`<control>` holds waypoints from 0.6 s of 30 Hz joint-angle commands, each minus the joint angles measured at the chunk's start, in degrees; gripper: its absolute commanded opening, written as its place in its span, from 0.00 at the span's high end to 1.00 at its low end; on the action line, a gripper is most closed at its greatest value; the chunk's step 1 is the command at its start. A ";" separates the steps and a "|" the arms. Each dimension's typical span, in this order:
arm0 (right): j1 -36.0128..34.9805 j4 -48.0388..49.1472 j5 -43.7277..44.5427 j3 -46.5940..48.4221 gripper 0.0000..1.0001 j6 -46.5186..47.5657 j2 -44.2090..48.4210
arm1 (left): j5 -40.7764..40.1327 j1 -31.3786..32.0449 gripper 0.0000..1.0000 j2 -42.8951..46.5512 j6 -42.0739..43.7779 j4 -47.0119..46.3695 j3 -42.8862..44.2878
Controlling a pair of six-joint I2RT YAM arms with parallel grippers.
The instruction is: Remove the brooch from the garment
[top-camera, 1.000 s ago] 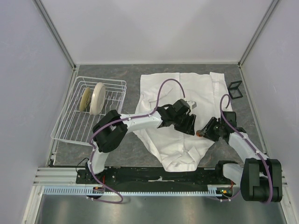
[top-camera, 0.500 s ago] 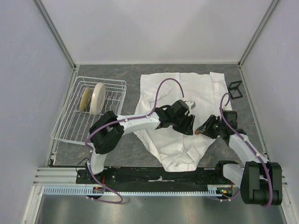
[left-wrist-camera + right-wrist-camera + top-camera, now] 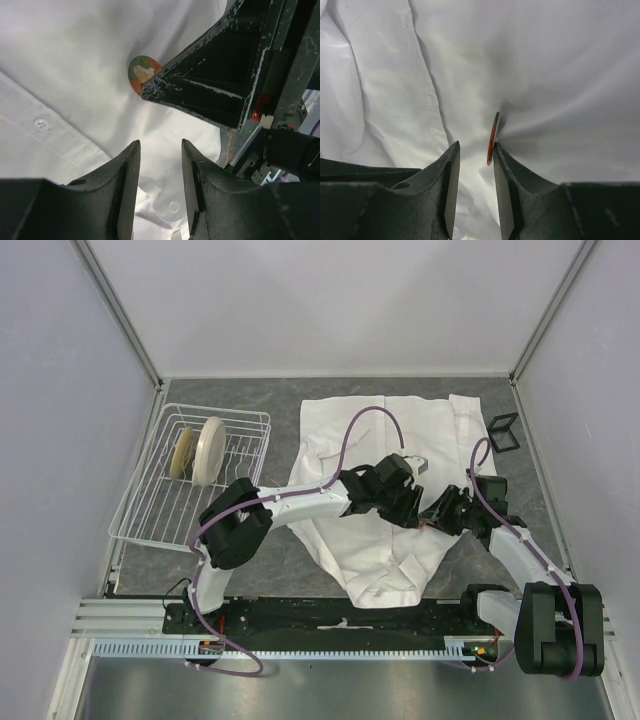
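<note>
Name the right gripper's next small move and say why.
Probably close the right gripper. The brooch stands edge-on between its open fingers, close against one, with the shirt puckered around it. A grip should come before any pull.

The white, black-jointed left arm [image 3: 300,505] reaches from its near-left base out to the right, forearm lying low. It ends in the black two-finger left gripper [image 3: 408,510], tilted downward, its jaws a narrow gap apart. The matching right arm [image 3: 520,555] leans left from the near-right base. Its black two-finger right gripper [image 3: 432,516] has jaws slightly parted, tips just beside the left's.
</note>
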State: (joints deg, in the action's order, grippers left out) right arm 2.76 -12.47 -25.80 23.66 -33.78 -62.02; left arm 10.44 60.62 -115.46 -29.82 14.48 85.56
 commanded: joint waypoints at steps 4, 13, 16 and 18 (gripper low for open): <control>0.14 3.86 -2.85 0.16 0.62 -0.94 -0.38 | -0.77 0.55 0.60 -2.23 -1.20 -3.75 2.42; 0.14 3.77 -2.32 0.16 0.68 -0.23 -1.70 | 0.11 0.46 0.67 -1.34 -5.68 -7.89 -0.75; 0.14 3.77 -1.80 0.25 0.74 -0.67 -1.88 | 0.37 0.46 0.67 -2.22 -5.51 -7.63 0.22; 0.14 3.94 -1.36 0.33 0.80 -0.93 -1.88 | 0.64 0.38 0.66 -2.75 -5.07 -7.54 0.66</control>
State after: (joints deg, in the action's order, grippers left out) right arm 2.76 -10.76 -27.14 23.66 -34.30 -63.70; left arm 10.63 60.88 -117.71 -33.63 9.82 84.93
